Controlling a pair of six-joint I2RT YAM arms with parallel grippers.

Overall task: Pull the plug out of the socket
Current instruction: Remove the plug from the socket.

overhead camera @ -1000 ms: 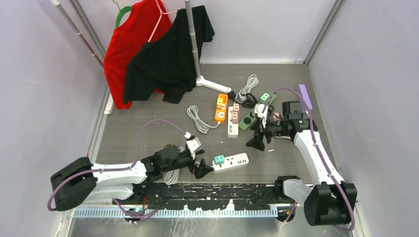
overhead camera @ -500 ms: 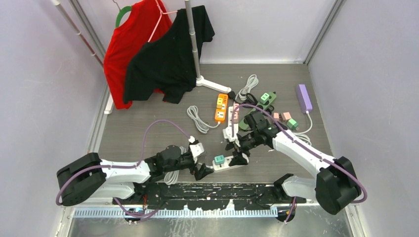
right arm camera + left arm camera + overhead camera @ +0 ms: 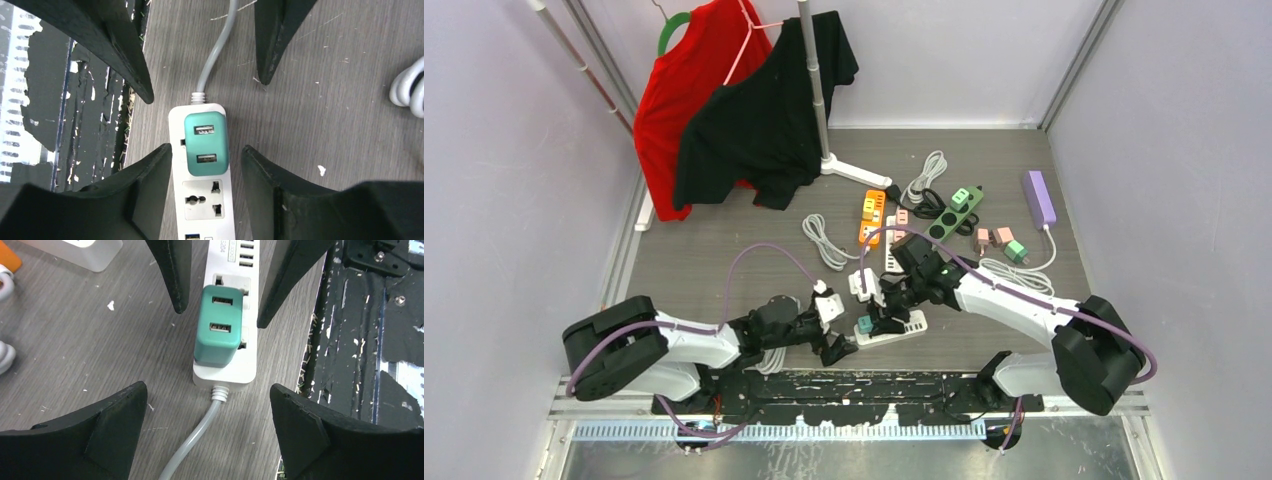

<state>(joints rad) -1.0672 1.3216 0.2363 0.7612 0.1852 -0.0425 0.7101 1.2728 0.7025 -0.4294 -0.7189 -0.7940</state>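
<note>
A teal plug (image 3: 864, 325) (image 3: 218, 326) (image 3: 206, 145) with two USB ports sits in the end socket of a white power strip (image 3: 902, 324) (image 3: 225, 375) (image 3: 202, 200) near the table's front edge. My right gripper (image 3: 879, 316) (image 3: 206, 150) hangs over the strip, open, one finger on each side of strip and plug, with a gap still showing at the plug. My left gripper (image 3: 834, 346) (image 3: 207, 390) is open wide at the strip's cord end, its fingers either side of the grey cord (image 3: 200, 440), touching nothing.
Behind lie an orange strip (image 3: 871, 218), a dark green strip (image 3: 944, 215), a purple strip (image 3: 1038, 198), loose adapters (image 3: 999, 240) and coiled white cable (image 3: 824, 240). A clothes stand (image 3: 819, 90) with red and black shirts stands far left. The black base rail (image 3: 864, 385) borders the strip.
My right arm swung from the back right down over the white strip, and its jaws narrowed around the plug end. My left gripper crept toward the strip's cord end.
</note>
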